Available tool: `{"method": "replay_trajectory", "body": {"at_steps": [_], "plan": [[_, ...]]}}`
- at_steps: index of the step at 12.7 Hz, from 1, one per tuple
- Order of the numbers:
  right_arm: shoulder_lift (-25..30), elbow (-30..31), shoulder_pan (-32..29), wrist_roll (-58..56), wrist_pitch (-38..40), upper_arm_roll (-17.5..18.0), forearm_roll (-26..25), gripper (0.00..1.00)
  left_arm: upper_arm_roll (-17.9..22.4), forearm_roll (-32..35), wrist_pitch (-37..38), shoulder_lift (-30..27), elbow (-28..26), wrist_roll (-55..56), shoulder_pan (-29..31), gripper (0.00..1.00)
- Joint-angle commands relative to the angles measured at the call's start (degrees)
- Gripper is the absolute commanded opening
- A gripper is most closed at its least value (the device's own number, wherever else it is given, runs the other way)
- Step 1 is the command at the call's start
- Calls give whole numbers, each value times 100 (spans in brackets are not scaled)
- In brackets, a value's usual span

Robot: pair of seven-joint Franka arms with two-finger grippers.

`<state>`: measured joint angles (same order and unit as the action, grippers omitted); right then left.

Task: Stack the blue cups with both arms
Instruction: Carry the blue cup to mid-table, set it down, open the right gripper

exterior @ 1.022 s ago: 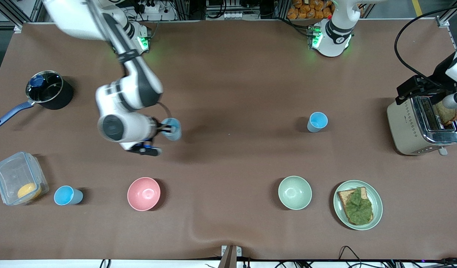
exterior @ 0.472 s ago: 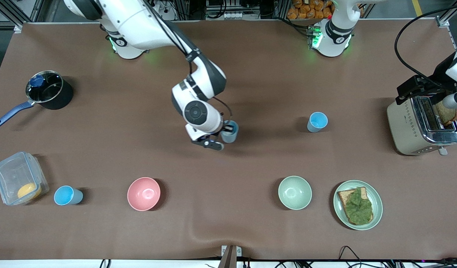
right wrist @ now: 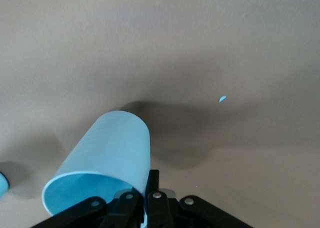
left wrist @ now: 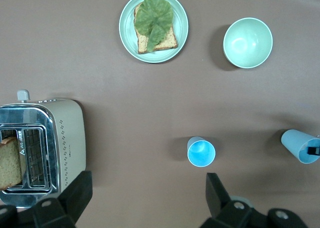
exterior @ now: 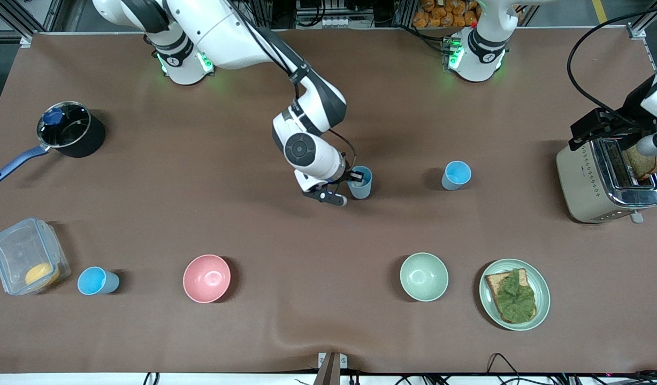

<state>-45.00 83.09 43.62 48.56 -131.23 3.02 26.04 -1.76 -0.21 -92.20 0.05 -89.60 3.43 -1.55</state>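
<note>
From the right arm's end of the table I see a spare cup (exterior: 97,281) standing near the front edge beside a clear box (exterior: 29,263), with the pink bowl (exterior: 206,278) further along; I'm leaving those alone. What has changed is my right gripper (exterior: 355,176): over the last second it has swept from above the pink bowl's part of the table toward the middle, carrying the duller cup (exterior: 360,182) with it, one finger inside the rim and one outside, clamped on the wall. In the right wrist view that cup (right wrist: 102,165) is down at the table, its base meeting its shadow. The target cup (exterior: 457,175) stands upright and untouched, further toward the left arm's end, with open table between the two. So I judge the carry is all but done; what remains is to let go of the cup about where it is now. My left gripper (left wrist: 145,200) waits over the toaster (exterior: 606,180), fingers spread apart and empty, looking down on the target cup (left wrist: 201,151).
</note>
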Motion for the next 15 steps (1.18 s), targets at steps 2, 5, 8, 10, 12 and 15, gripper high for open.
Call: {"method": "replay_trajectory", "body": {"at_steps": [2,5,8,10,12,15], "plan": [[-123,-223,77,57,9,-64,156,28,0,-67,88,-5,74,97,5,100],[-88,-424,103,31,18,-64,138,100,0,-67,88,3,66,88,5,100],[69,-522,-115,-13,184,-91,129,100,-8,-59,88,4,74,96,-12,100],[219,-557,-536,-101,1181,-117,59,100,-8,-59,88,12,74,88,-3,100],[473,-706,-1124,-660,2403,-126,-81,100,-8,-59,88,21,74,96,-56,100],[869,-689,-2196,-1366,3811,-126,-632,100,-96,-111,9,204,57,105,-126,100]]}}
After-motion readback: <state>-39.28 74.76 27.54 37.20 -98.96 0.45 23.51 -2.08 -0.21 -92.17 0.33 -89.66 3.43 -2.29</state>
